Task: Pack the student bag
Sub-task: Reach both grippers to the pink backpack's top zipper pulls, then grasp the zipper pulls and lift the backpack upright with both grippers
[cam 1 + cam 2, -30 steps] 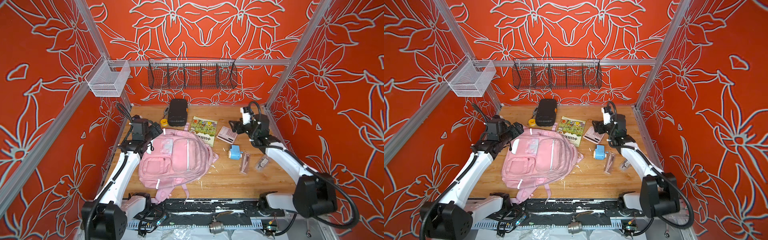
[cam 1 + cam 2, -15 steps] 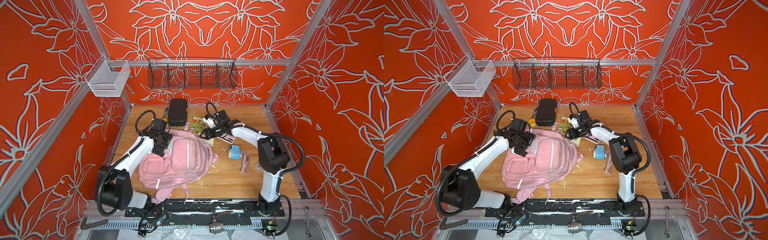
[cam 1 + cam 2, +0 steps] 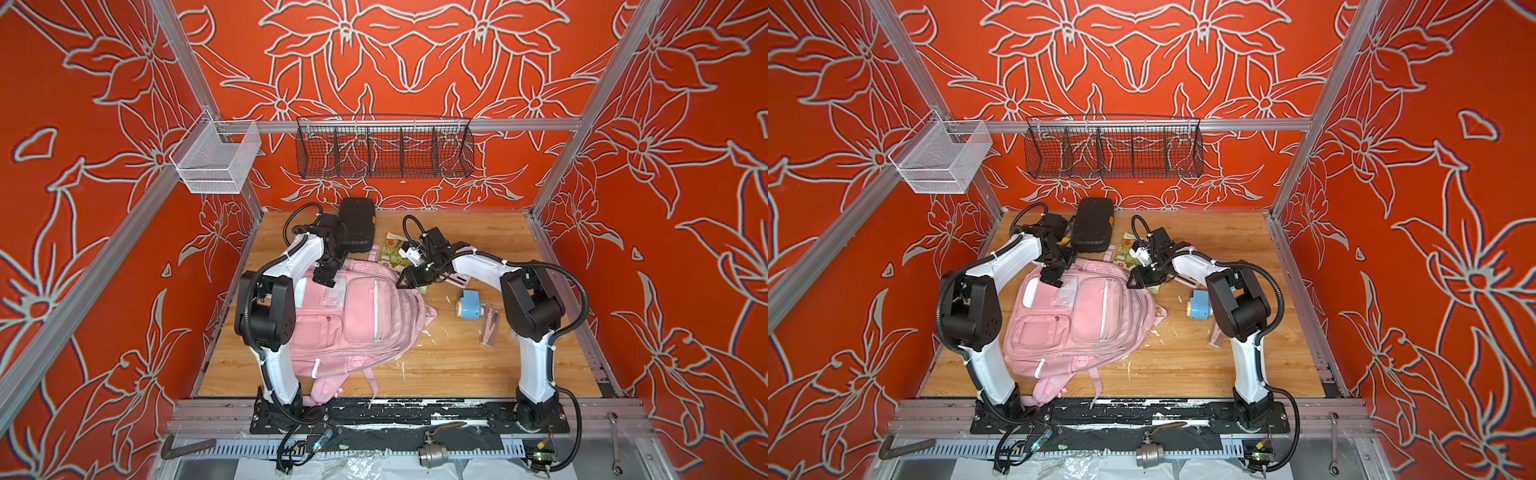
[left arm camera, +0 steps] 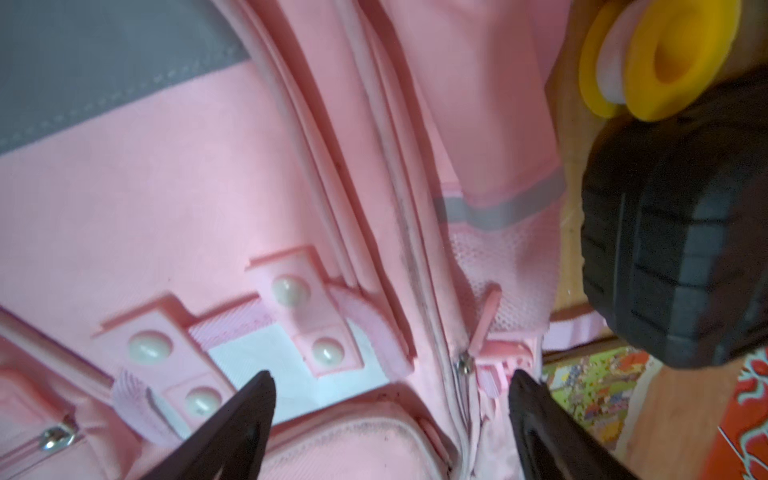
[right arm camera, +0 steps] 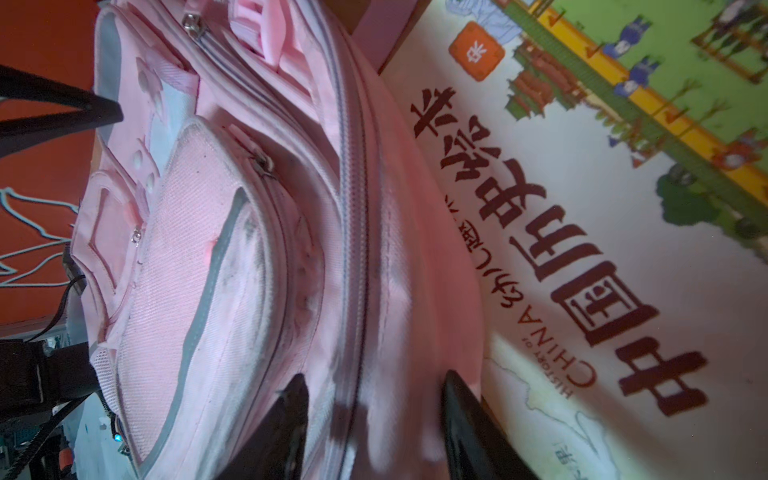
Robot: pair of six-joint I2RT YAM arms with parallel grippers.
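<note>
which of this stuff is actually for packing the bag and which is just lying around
Likely for the job: backpack, picture book, black case, blue sharpener, clear packet.

Just lying about: black wire basket, white mesh basket, wrench, metal valve, hex key.
</note>
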